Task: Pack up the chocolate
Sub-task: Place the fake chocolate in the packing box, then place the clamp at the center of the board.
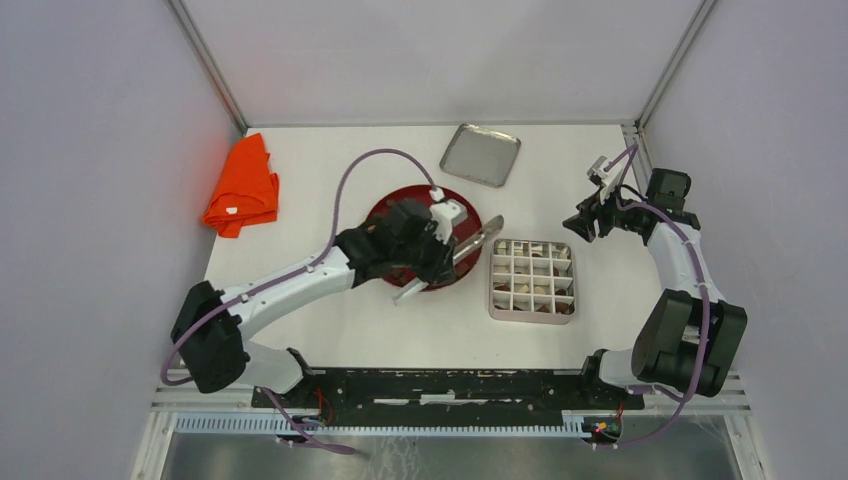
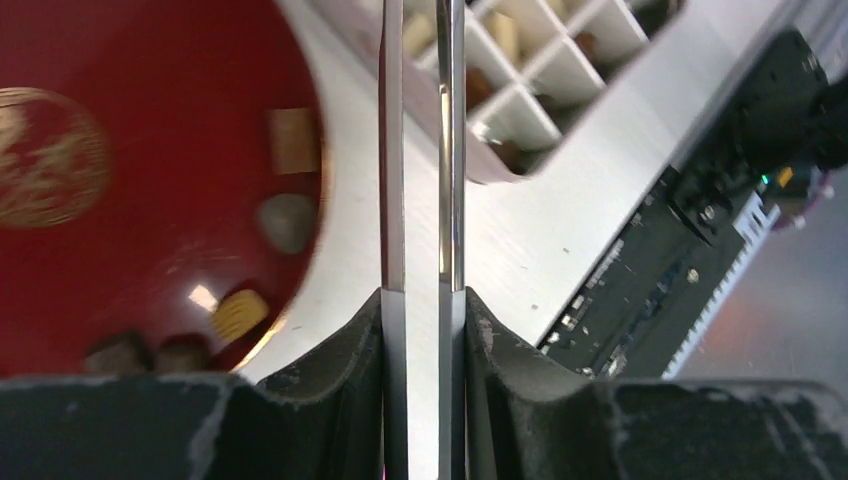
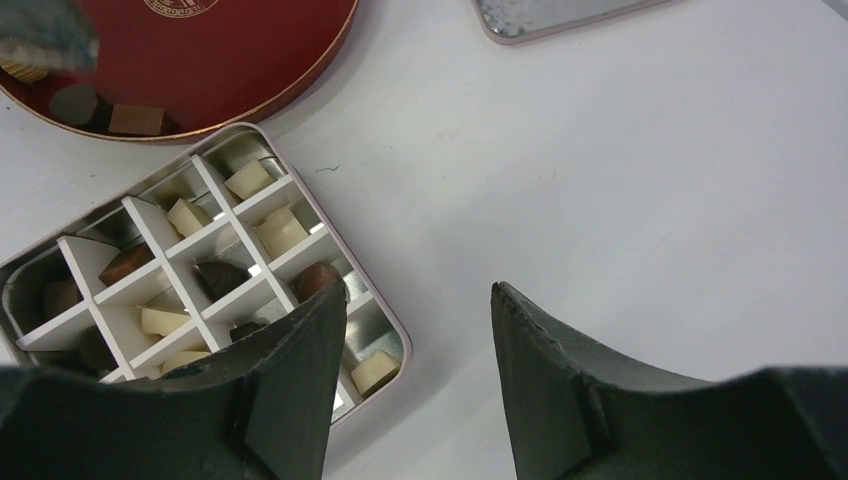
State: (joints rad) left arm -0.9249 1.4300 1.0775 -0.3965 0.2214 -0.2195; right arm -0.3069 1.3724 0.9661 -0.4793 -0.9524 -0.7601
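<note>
— What is the left gripper doing?

— It is clamping a pair of metal tongs, pressing the blades nearly together. Their tips are running out of sight. It is hanging over the edge of the red plate.

— And the chocolate?

— A few pieces are lying on the plate just beside the gripper. More are sitting in the divided tin just past the tongs, with a narrow strip of bare worktop between.

— Anything crowding it?

— The right gripper is hanging beyond the tin, jaws apart and empty. A silver tray and an orange cloth are lying well apart.
</note>
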